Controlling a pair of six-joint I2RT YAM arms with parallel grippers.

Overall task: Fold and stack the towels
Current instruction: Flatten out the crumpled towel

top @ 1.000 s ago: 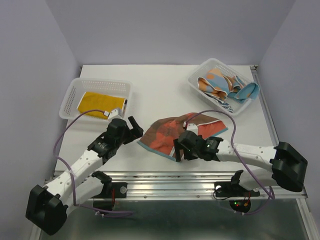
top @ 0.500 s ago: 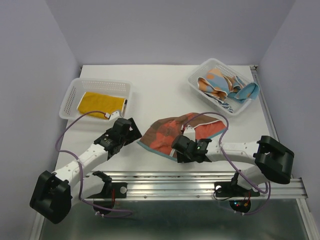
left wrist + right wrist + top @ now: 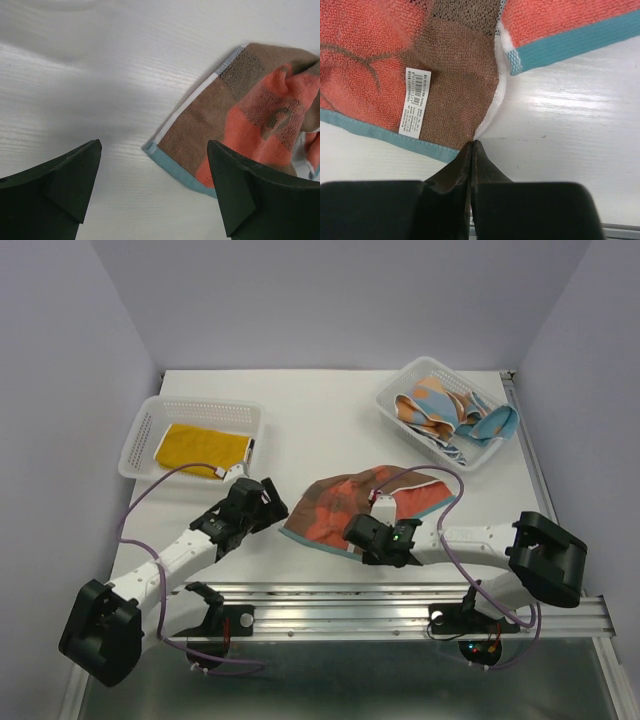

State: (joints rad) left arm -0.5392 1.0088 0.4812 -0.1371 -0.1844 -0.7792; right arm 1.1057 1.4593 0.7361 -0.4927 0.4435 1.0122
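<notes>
Towel (image 3: 395,60) hem between right claw (image 3: 472,144) tips

walls (image 3: 330,300): pale lilac | table (image 3: 320,420): white | rail (image 3: 400,605): metal, near edge

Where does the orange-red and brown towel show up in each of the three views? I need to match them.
Top external: the orange-red and brown towel lies near the middle of the table.
Left wrist: right half of the frame, one corner pointing down-left.
Right wrist: upper part of the frame, white label showing, its edge at the closed right fingers.
Shared landmark: the towel's teal edge band.
</notes>
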